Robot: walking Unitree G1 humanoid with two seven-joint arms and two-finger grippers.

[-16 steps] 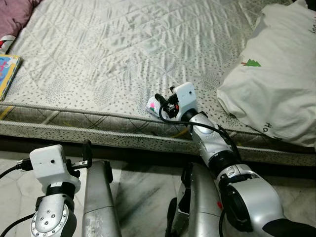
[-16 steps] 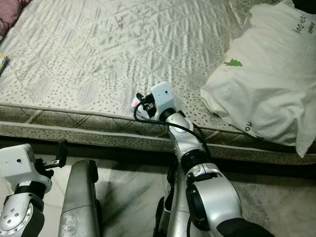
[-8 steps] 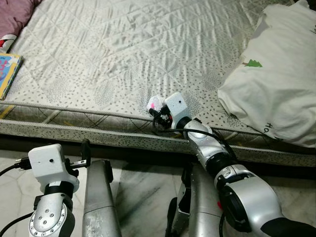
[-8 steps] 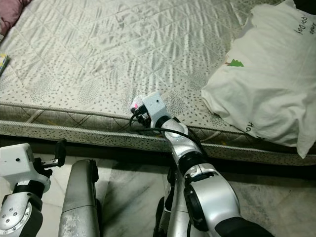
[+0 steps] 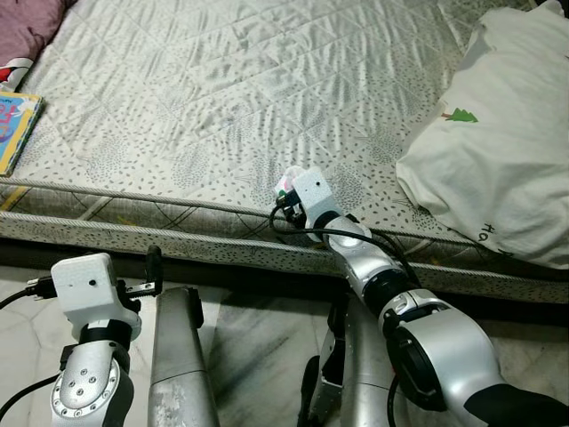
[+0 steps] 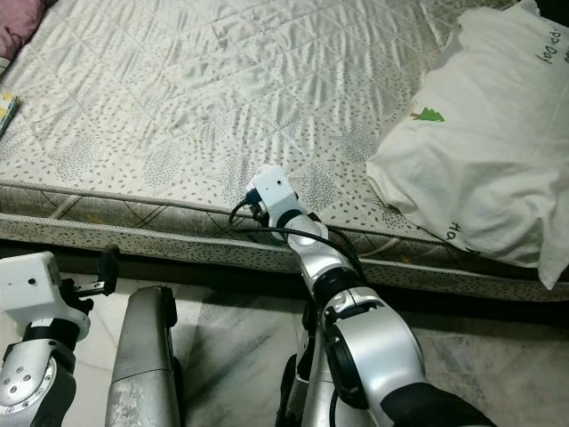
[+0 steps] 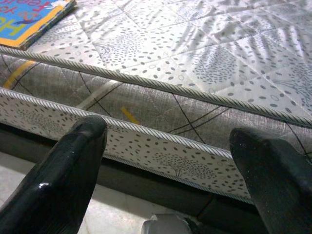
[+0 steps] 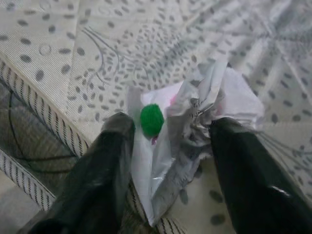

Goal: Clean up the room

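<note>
Your right gripper (image 8: 165, 161), fingers spread, straddles the crumpled wrapper (image 8: 195, 122) at the bed's (image 5: 222, 107) 6 o'clock edge: light, crackly, slippery, so pinch its bunched middle.

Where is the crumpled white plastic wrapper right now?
The crumpled white plastic wrapper lies on the quilted grey mattress near its front edge, between the open fingers of the right gripper, left of the white pillow.

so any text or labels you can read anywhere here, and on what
Pillow: dark lettering near its edges beside a small green tree print, too small to read.
Book on the mattress: large cover letters cut off by the picture's edge, no full word readable.
Crumpled wrapper between the right gripper fingers: faint print, illegible.
</note>
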